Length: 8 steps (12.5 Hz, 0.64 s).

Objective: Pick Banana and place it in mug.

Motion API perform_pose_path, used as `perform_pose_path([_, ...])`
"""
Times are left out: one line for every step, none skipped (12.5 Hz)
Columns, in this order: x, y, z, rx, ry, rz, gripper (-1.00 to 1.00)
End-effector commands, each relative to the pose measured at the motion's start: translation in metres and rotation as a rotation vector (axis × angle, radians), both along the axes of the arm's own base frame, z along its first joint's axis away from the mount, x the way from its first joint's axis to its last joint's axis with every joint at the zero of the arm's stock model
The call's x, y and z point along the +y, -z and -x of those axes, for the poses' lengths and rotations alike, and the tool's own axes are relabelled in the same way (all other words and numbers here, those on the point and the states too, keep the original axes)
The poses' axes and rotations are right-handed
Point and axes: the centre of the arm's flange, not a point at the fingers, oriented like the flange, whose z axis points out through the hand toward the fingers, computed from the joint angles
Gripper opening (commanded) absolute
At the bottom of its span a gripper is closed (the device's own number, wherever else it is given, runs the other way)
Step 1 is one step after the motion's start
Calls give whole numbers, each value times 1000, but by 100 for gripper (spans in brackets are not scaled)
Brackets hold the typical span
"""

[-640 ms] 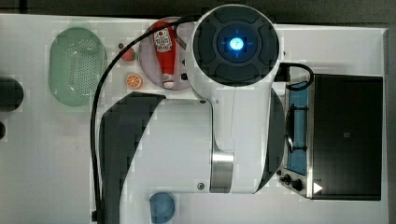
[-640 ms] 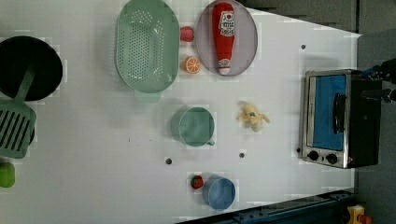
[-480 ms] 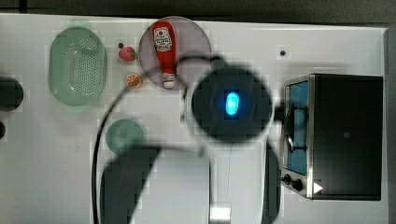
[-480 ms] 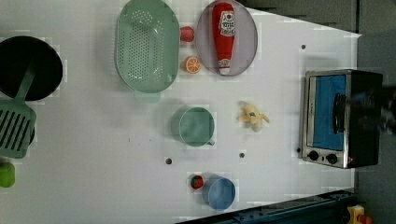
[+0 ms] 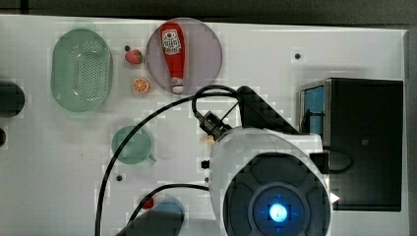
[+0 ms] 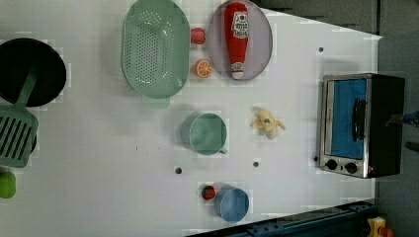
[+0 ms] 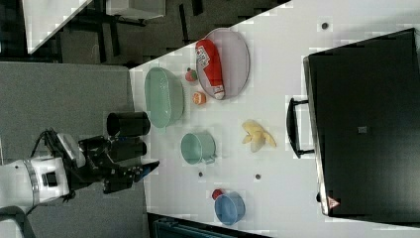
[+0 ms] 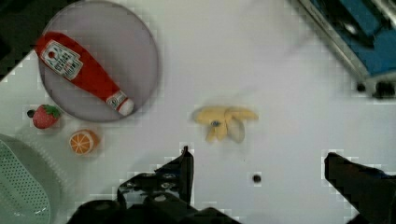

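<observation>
The pale-yellow banana (image 6: 267, 123) lies on the white table between the mug and the toaster oven, also seen in the right view (image 7: 257, 135) and the wrist view (image 8: 225, 122). In the top view the arm covers most of it. The sage-green mug (image 6: 207, 134) stands upright to the left view's left of the banana, and shows again in the top view (image 5: 132, 145) and the right view (image 7: 196, 148). My gripper (image 8: 257, 156) is open, fingers (image 8: 184, 163) wide apart and holding nothing, well above the table with the banana just beyond the fingertips. The right view shows the gripper (image 7: 143, 169) far off the tabletop.
A green colander (image 6: 155, 47), an orange slice (image 6: 203, 68), a strawberry (image 6: 197, 35) and a ketchup bottle (image 6: 236, 37) on a grey plate (image 6: 262, 44) sit at the back. The toaster oven (image 6: 353, 123), a blue cup (image 6: 233, 203), a black pan (image 6: 29, 69) and a spatula (image 6: 17, 136) ring the table.
In the top view the arm has swung down and to the right, uncovering the plate and the mug. The banana and mug have not moved.
</observation>
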Motion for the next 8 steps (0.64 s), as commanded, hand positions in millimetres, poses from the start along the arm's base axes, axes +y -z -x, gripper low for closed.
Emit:
perform_pose_path([6, 90, -28, 150, -254, -1, 100])
perform_pose_path([6, 109, -34, 165, -320, -2, 100])
perform_pose_path([6, 129, -41, 177, -376, -4, 100])
perform_pose_path([6, 149, -48, 187, -430, -6, 100])
perform_pose_path([6, 170, -53, 200, -495, -9, 100])
perform_pose_path([7, 191, -59, 210, -586, -13, 100])
perform_pose_path([7, 217, -64, 226, -727, -20, 100])
perform_pose_path([8, 236, -66, 237, -825, -28, 100])
